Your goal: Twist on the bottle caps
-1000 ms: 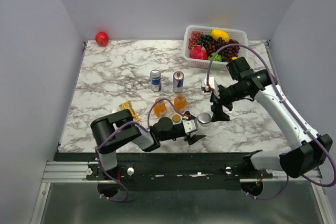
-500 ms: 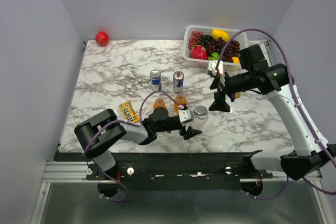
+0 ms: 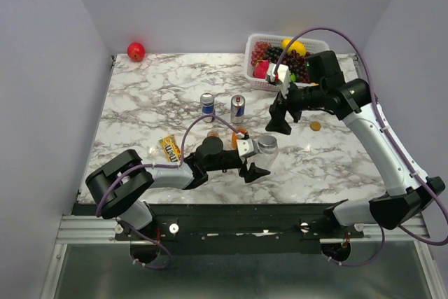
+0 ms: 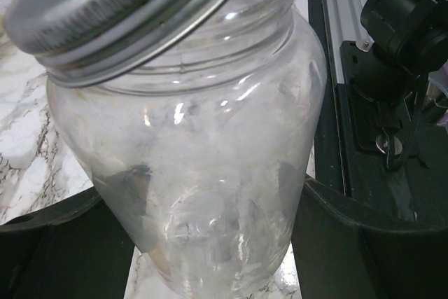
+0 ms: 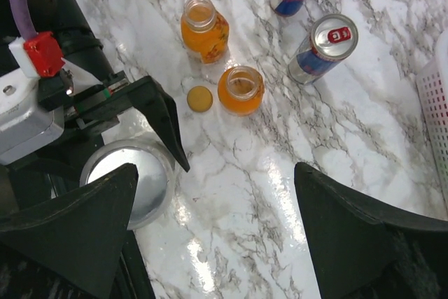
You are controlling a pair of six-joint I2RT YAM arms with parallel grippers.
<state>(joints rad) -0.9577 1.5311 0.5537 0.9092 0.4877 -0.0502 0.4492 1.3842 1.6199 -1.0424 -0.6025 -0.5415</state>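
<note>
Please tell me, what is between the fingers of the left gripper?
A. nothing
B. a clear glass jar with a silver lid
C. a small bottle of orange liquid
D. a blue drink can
B: the left wrist view shows the clear glass jar held in the left gripper, with the silver lid sitting tilted on its mouth.

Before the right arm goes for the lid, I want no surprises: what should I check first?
1. Left gripper holding glass jar: ok.
2. Silver lid level on jar: not ok, sits askew.
3. Lid threads engaged: cannot tell.
4. Right gripper open, empty: ok.
5. Orange bottles upright: ok, both uncapped; a loose cap lies beside them.
</note>
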